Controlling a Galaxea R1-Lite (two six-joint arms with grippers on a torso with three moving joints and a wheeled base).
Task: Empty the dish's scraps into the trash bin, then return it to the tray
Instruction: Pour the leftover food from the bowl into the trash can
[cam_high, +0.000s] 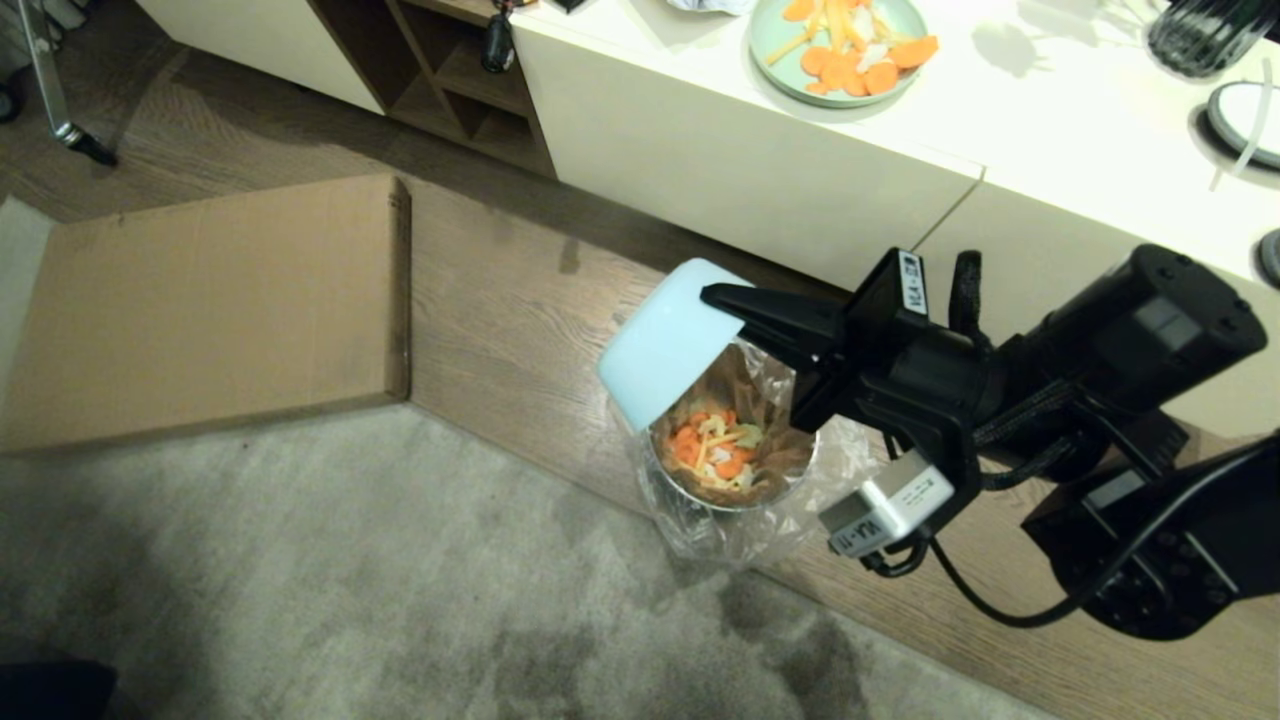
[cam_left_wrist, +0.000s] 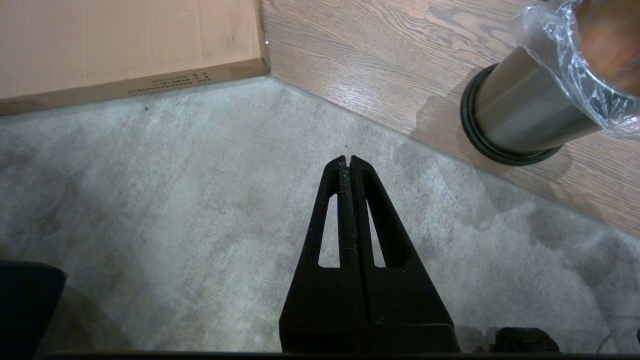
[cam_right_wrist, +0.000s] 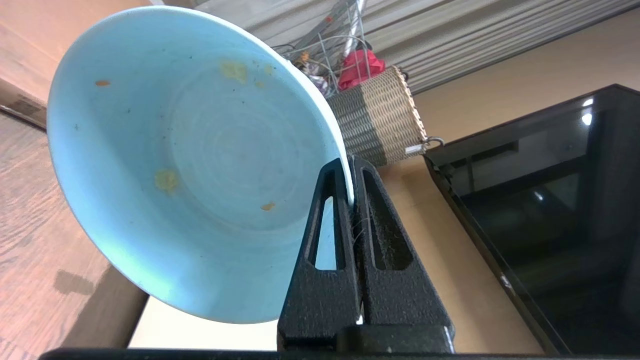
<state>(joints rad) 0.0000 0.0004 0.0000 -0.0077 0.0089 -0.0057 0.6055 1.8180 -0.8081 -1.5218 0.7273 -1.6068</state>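
Nearest the robot lies a mottled grey carpet (cam_high: 300, 560), and the left gripper (cam_left_wrist: 346, 161) hangs over it with its two black fingers pressed together, holding nothing. Only the left wrist view shows the side of the small cylindrical steel trash bin (cam_left_wrist: 520, 120), with its black base ring on the wood floor (cam_left_wrist: 360, 55) and its clear plastic liner (cam_left_wrist: 575, 65) folded over the rim.

The head view looks down into that bin: orange carrot slices and pale yellowish vegetable scraps (cam_high: 718, 448) lie heaped inside. Over the bin's rim the right gripper (cam_high: 712, 296) pinches the edge of the small, glossy, pale blue-white dish (cam_high: 665, 340), tipped steeply so that only its outer wall shows here. The right wrist view alone shows the dish's inside: empty but for a few small orange and yellowish specks, its rim clamped between the fingers.

A flat brown cardboard box (cam_high: 210, 300) lies further off on the floor. Beyond the bin, on the white counter (cam_high: 1040, 120), a flat light-green plate (cam_high: 838, 45) carries more carrot slices. The right wrist view also shows a woven basket (cam_right_wrist: 380, 120).
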